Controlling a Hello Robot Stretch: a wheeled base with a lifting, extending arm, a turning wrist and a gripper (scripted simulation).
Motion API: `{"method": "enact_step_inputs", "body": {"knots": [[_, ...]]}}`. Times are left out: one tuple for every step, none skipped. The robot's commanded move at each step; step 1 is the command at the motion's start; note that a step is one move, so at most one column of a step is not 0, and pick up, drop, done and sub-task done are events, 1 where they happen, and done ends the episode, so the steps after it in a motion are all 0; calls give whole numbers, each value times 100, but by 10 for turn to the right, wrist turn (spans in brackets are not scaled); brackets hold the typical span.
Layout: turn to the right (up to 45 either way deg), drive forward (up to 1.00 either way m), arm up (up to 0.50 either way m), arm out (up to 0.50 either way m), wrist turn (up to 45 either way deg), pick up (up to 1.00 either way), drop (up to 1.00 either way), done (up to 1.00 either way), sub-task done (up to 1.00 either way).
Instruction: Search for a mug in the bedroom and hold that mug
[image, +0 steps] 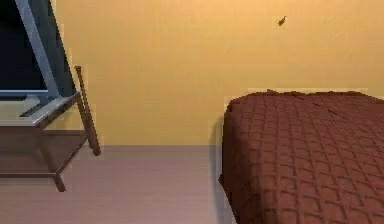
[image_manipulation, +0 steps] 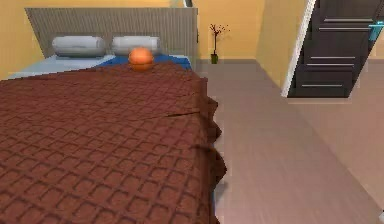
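The task is at its searching stage, judging by the room: the robot stands in a bedroom beside the bed (image_manipulation: 100, 140), where the mug is cannot yet be told, and finding, reaching and lifting it all seem left to do. The gripper's state cannot be told from these pictures. The bed carries a dark brown quilted cover (image: 300, 150) stitched in small squares, soft and slightly rumpled, falling in folds over the bed's long edge toward the floor (image_manipulation: 280, 130), which is smooth, pale pinkish-brown board. At the head end a flat grey headboard (image_manipulation: 110, 22) backs two plump grey pillows (image_manipulation: 78, 45) lying on a light blue sheet (image_manipulation: 50, 66). A round orange ball (image_manipulation: 141, 58) sits just in front of the right-hand pillow, at the top edge of the brown cover; its shape is a sphere, not a cup. Past the bed's far corner a thin potted plant (image_manipulation: 214, 45) stands against the wall, and a dark panelled door (image_manipulation: 330, 50) closes the arm side view's right. In the forward view a matte yellow wall (image: 160, 60) runs behind a dark, glossy television (image: 25, 45) on a stand (image: 45, 145) with slanted wooden legs and a glassy lower shelf.
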Motion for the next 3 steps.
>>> {"method": "enact_step_inputs", "body": {"knots": [[-450,0,0,0,0,0,0,0,0],[-390,0,0,0,0,0,0,0,0],[0,20,0,0,0,0,0,0,0]]}}
